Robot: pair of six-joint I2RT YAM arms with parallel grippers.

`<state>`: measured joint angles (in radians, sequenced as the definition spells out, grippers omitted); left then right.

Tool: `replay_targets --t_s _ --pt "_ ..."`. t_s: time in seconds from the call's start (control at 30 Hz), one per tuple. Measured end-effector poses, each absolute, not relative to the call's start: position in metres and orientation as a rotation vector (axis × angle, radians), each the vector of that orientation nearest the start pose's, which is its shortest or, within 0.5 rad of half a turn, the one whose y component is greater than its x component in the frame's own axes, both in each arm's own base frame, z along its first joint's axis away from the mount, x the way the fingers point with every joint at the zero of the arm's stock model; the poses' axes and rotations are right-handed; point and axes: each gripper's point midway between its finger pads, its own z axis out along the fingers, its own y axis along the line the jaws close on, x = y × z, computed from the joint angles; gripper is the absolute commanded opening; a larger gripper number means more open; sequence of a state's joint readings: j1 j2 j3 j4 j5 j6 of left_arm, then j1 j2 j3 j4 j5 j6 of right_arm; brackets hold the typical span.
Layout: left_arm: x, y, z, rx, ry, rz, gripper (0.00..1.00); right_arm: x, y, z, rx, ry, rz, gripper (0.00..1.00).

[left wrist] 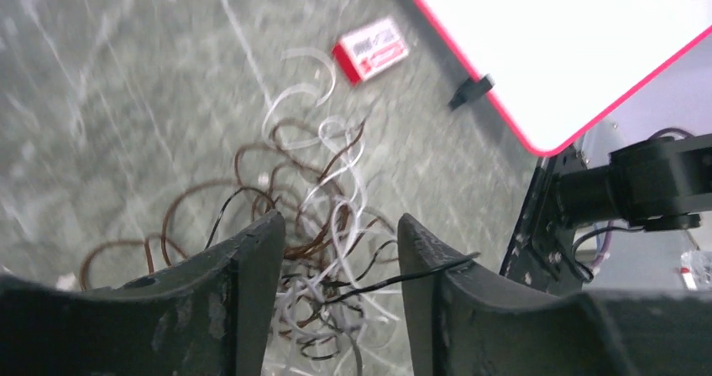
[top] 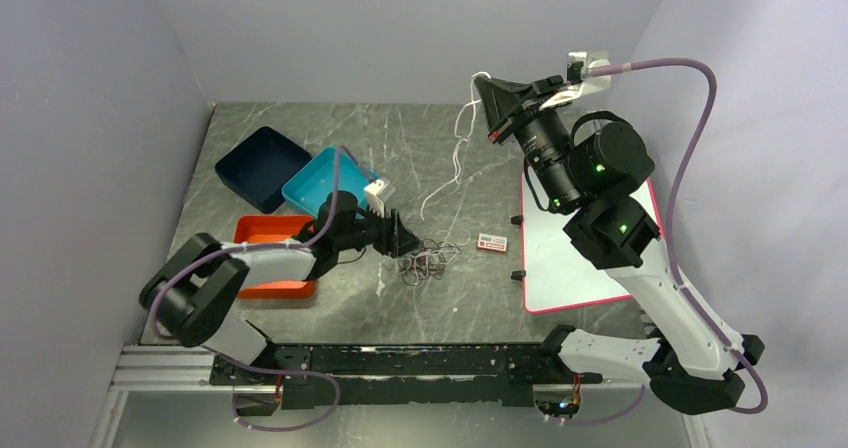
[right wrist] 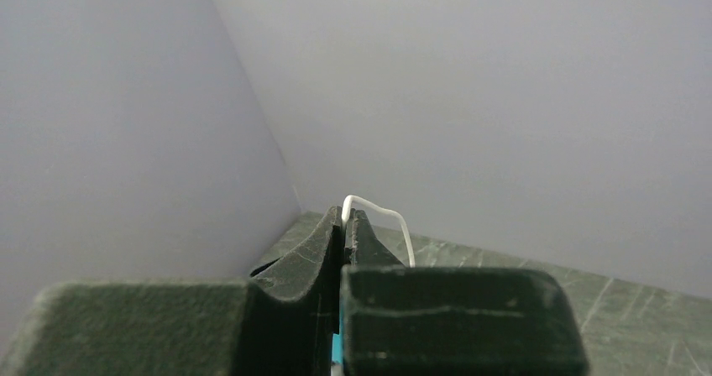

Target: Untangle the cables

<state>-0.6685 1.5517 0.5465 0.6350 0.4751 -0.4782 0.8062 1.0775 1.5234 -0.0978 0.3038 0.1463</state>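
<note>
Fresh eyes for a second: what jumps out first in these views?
The right gripper, high up near the back wall, is shut on a white cable that trails down to the table. The left gripper sits low with jaws parted over the tangle of cables at mid-table.

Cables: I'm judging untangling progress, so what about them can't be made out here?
Left wrist: the near part of the tangle is hidden behind the left tool and cut off by the bottom edge.
Top: its strands are too thin to trace.
Right wrist: the white cable drops behind the right tool; its rest is unseen.
</note>
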Motion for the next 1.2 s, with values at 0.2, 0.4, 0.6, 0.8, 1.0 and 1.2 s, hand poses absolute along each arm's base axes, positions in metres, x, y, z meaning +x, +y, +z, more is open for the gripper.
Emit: replay_targets --t_s 0.2,0.4,0.6,0.8,1.0,1.2 --pt "0.262 -0.32 0.159 0.562 1.873 -1.136 0.8 0.268 0.204 0.536 -0.137 1.298 0.605 0.0" --pt "0.269 -0.308 0.186 0.59 1.846 -1.016 0.85 0.271 0.202 0.528 -0.128 1.324 0.58 0.0" --pt "0.273 -0.287 0.172 0.655 1.965 -0.828 0.9 0.271 0.198 0.525 -0.114 1.331 0.566 0.0" --pt "0.266 -0.275 0.171 0.786 2.057 -0.725 0.95 0.272 0.197 0.518 -0.113 1.348 0.553 0.0" --pt "0.252 -0.252 0.157 0.834 2.154 -0.611 0.99 0.273 0.198 0.513 -0.121 1.364 0.547 0.0" --pt "0.223 -0.241 0.168 0.981 2.136 -0.644 0.98 0.274 0.198 0.51 -0.121 1.375 0.543 0.0"
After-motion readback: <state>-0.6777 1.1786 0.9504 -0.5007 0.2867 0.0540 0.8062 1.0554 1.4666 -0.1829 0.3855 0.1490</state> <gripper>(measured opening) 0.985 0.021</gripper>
